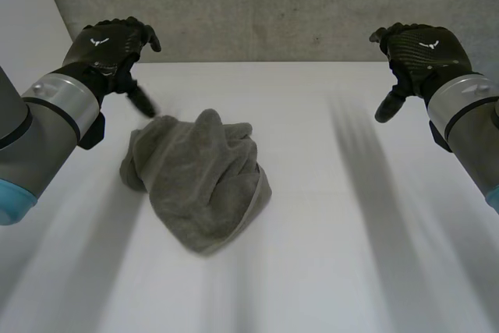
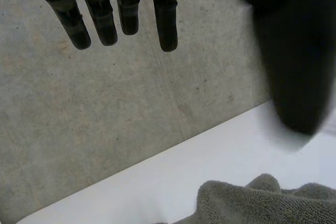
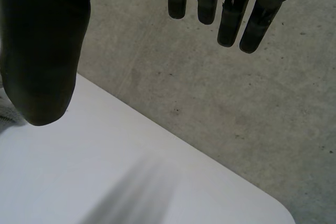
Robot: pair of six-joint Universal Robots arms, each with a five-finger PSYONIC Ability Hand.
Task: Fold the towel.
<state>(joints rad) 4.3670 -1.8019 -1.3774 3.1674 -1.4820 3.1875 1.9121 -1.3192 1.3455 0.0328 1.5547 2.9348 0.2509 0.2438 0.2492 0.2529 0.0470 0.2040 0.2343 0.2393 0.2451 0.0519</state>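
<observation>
The towel [image 1: 199, 177] lies in a crumpled grey heap on the white table [image 1: 351, 232], untouched, close under the left hand [image 1: 109, 48] and just past its thumb tip. In the left wrist view its fuzzy edge [image 2: 262, 203] sits below the thumb, apart from the fingertips [image 2: 167, 40]. That hand is wide and empty, its fingers straight and well clear of the thumb. The right hand [image 1: 421, 52] hangs over bare table, well apart from the towel. It too is wide and empty, its fingers [image 3: 229, 35] straight in its own wrist view. No folding is done yet, and the heap probably needs spreading flat first. The main risk is that no corner or clean edge shows in the bundle. A hand closing on the nearest bulge would likely catch several layers and lift a lump rather than open the cloth. With the right hand so far off, a pull from the left alone could drag the whole heap across the smooth table. Pinching too shallow could let the thick pile slip out.
</observation>
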